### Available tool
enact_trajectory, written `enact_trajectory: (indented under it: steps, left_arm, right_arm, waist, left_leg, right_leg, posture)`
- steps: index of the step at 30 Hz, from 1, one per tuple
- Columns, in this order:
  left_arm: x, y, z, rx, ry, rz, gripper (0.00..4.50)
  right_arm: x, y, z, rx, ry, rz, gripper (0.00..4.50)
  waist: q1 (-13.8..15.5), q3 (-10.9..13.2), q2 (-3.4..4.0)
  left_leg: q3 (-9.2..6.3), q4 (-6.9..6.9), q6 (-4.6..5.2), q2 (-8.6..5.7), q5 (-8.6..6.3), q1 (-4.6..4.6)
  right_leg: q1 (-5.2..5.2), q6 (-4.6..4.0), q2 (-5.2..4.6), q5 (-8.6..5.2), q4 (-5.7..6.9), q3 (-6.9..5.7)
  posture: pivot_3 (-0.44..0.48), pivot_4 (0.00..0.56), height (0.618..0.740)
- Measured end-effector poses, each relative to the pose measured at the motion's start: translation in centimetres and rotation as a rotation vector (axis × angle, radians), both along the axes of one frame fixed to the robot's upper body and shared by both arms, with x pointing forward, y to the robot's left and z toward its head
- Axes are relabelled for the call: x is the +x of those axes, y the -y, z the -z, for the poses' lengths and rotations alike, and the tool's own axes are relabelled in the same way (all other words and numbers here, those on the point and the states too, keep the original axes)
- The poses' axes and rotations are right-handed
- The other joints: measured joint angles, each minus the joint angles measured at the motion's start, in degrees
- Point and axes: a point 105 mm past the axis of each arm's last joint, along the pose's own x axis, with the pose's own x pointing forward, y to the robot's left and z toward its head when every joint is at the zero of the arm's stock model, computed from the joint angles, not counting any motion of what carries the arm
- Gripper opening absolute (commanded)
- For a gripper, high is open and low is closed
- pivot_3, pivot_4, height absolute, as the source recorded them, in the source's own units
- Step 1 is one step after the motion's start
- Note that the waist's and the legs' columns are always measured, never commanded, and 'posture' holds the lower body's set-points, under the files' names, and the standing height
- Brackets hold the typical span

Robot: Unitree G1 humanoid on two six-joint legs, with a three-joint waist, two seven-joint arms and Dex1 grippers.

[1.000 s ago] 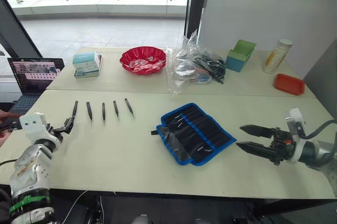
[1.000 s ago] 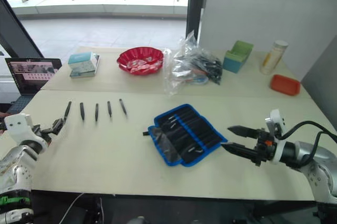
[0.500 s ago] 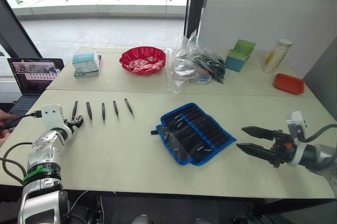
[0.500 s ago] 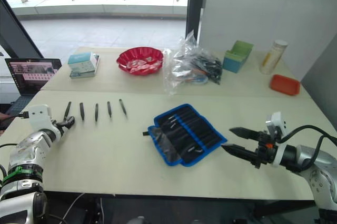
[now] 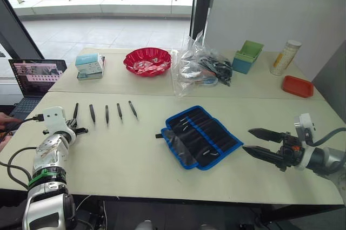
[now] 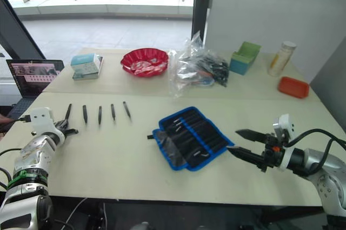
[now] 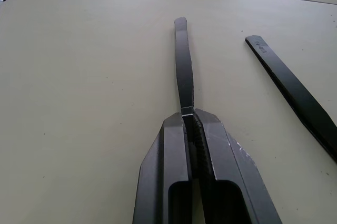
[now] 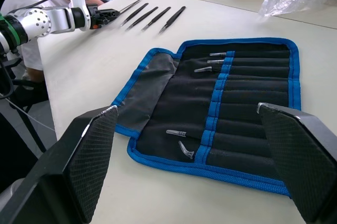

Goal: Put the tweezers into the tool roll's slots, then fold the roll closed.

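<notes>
Tweezers (image 5: 106, 115): five, in a row near the surface's (image 5: 130, 160) left edge
Left tool (image 7: 189, 114): pinching the outermost tweezer (image 7: 183, 63)
Right tool (image 5: 258, 142): spread, beside the open tool roll (image 5: 201, 136)

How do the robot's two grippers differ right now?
The left gripper is shut on the end of one tweezer of the row; the right gripper is wide open and holds nothing. The left gripper sits at the table's left edge by the tweezers, while the right gripper is beside the open tool roll, pointing at it. Both have two black fingers and sit low over the table.
</notes>
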Motion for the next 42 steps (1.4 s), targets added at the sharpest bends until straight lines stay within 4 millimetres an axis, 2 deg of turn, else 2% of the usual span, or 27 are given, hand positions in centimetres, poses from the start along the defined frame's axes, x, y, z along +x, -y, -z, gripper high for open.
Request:
enact_trajectory:
  steps: [3, 8, 11, 13, 15, 16, 19, 24, 28, 37, 42]
  left_arm:
    - [-0.1, -0.1, -0.4, 0.002, 0.022, -0.001, 0.05]
    - [0.1, 0.1, -3.1, 0.033, 0.115, 0.036, 0.05]
    - [0.3, 1.2, -5.0, 0.051, 0.182, 0.11, 0.05]
    - [0.7, 3.1, -6.6, 0.086, 0.225, 0.219, 0.05]
    - [1.1, 6.4, -8.5, 0.117, 0.266, 0.396, 0.05]
    - [1.3, 8.9, -9.5, 0.148, 0.279, 0.518, 0.05]
    - [1.0, 13.5, -10.7, 0.203, 0.273, 0.746, 0.05]
    - [-0.4, 19.4, -10.1, 0.233, 0.143, 1.074, 0.05]
    - [-1.7, 22.1, -9.4, 0.259, 0.005, 1.235, 0.05]
    - [-4.1, 27.8, -6.3, 0.273, -0.266, 1.385, 0.05]
    - [-4.2, 29.5, -5.6, 0.235, -0.336, 1.393, 0.05]
  right_arm:
    - [0.0, 0.0, 0.0, 0.0, 0.003, -0.001, 4.5]
    - [0.0, 0.0, 0.0, 0.002, 0.01, -0.003, 4.5]
    - [0.1, 0.1, 0.0, 0.004, 0.01, -0.001, 4.5]
    - [0.1, 0.1, 0.1, 0.005, 0.011, -0.002, 4.5]
    - [0.0, 0.1, 0.1, 0.005, 0.012, -0.005, 4.5]
    - [0.0, 0.0, 0.1, 0.007, 0.017, -0.006, 4.5]
    - [0.0, 0.0, 0.2, 0.015, 0.02, -0.004, 4.5]
    - [-0.4, 0.0, 1.1, 0.027, -0.003, 0.021, 4.5]
    - [-1.0, -0.3, 1.3, 0.015, 0.007, 0.026, 4.5]
    - [-1.9, -0.7, 1.7, 0.012, 0.024, 0.071, 4.5]
    - [-2.1, -0.9, 1.9, 0.009, 0.025, 0.092, 4.5]
  waist:
    - [0.0, 0.0, -0.02]
    - [0.0, 0.0, -0.06]
    - [0.0, 0.0, -0.07]
    - [0.1, 0.1, -0.09]
    - [0.3, 0.1, -0.09]
    - [0.3, 0.1, -0.09]
    - [0.0, 0.1, -0.09]
    - [-0.5, 0.1, -0.08]
    - [-0.4, 0.1, -0.08]
    - [0.1, 0.1, -0.1]
    - [0.0, 0.1, -0.1]
  left_leg:
    - [0.0, 0.0, 0.0, 0.01, 0.0, 0.0]
    - [0.0, 0.0, -0.03, 0.01, 0.02, -0.02]
    - [0.0, 0.01, -0.04, 0.01, 0.02, -0.03]
    - [0.0, 0.01, -0.1, 0.01, 0.06, -0.06]
    - [-0.01, 0.02, -0.12, -0.02, 0.08, -0.11]
    - [0.0, 0.04, -0.12, -0.03, 0.08, -0.12]
    - [0.03, 0.02, -0.1, -0.03, 0.08, -0.12]
    - [0.1, 0.01, -0.05, 0.01, 0.11, -0.15]
    - [0.09, 0.01, -0.02, 0.0, 0.13, -0.18]
    - [0.06, 0.11, 0.02, -0.11, 0.14, -0.33]
    - [0.08, 0.1, 0.03, -0.1, 0.16, -0.32]
  right_leg:
    - [0.0, 0.0, 0.01, 0.0, 0.01, 0.0]
    - [-0.01, 0.0, 0.0, 0.0, 0.03, 0.0]
    - [0.0, 0.0, 0.0, 0.0, 0.03, -0.01]
    - [0.0, 0.0, 0.0, 0.0, 0.02, -0.04]
    - [0.0, 0.01, -0.01, 0.0, 0.03, -0.07]
    - [0.01, 0.01, -0.01, 0.01, 0.02, -0.07]
    - [0.02, 0.01, 0.01, 0.01, 0.02, -0.06]
    - [0.02, 0.01, 0.09, 0.01, 0.0, -0.04]
    - [0.02, 0.01, 0.1, 0.0, -0.02, -0.04]
    - [0.1, 0.06, 0.06, -0.02, -0.11, -0.04]
    - [0.1, 0.07, 0.08, -0.02, -0.11, -0.05]
  posture:
    - [0.0, 0.15, 0.74]
    - [0.0, 0.15, 0.74]
    - [0.0, 0.15, 0.74]
    - [0.0, 0.15, 0.74]
    - [0.0, 0.15, 0.74]
    - [0.0, 0.15, 0.74]
    - [0.0, 0.15, 0.74]
    - [0.0, 0.15, 0.74]
    - [0.0, 0.15, 0.74]
    - [0.0, 0.15, 0.74]
    - [0.0, 0.15, 0.74]
